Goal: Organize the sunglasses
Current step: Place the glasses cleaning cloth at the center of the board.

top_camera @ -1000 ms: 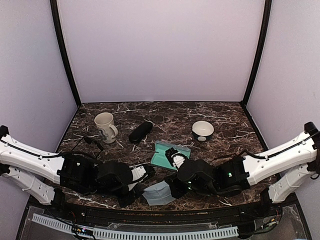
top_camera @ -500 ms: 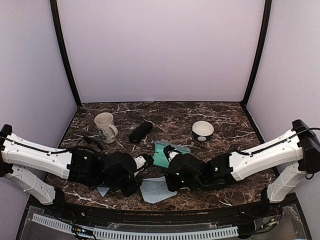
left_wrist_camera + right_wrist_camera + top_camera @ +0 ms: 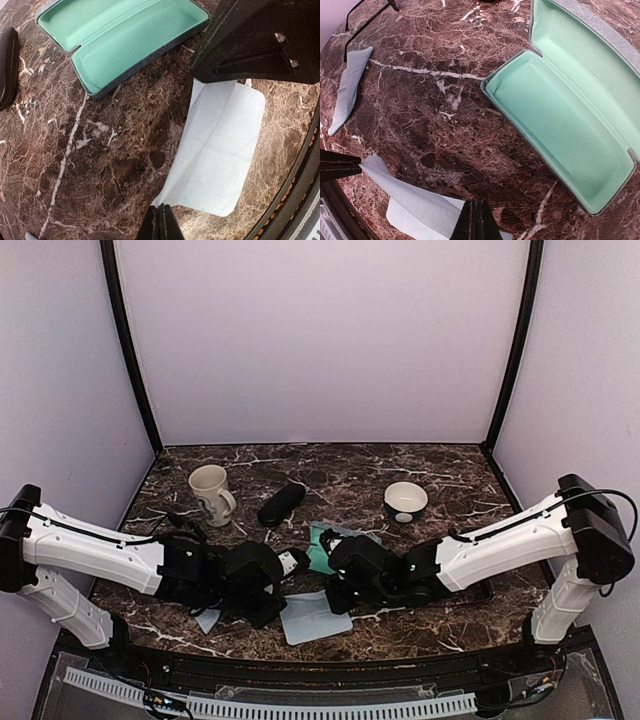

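Observation:
A pale blue-grey cleaning cloth [image 3: 312, 616] lies near the front edge, between my two grippers. My left gripper [image 3: 281, 596] is shut, pinching one corner of the cloth [image 3: 220, 150]; its closed tips [image 3: 161, 220] meet that corner. My right gripper [image 3: 336, 596] is also shut, its tips [image 3: 479, 219] on the opposite edge of the cloth [image 3: 415, 210]. The blue-grey case [image 3: 125, 35] lies open just beyond, its mint lining [image 3: 570, 125] empty. One pair of sunglasses [image 3: 183, 523] lies at the left near the mug; only its thin dark arms [image 3: 365, 15] show in the right wrist view.
A black oblong case [image 3: 280, 503] lies shut behind the open one. A cream mug [image 3: 210, 492] stands at the back left and a white bowl [image 3: 405, 500] at the back right. A second folded cloth [image 3: 349, 87] lies left of the grippers.
Both arms have reached further in towards the middle. The cloth has shifted slightly left and now lies spread flatter between the two shut grippers.

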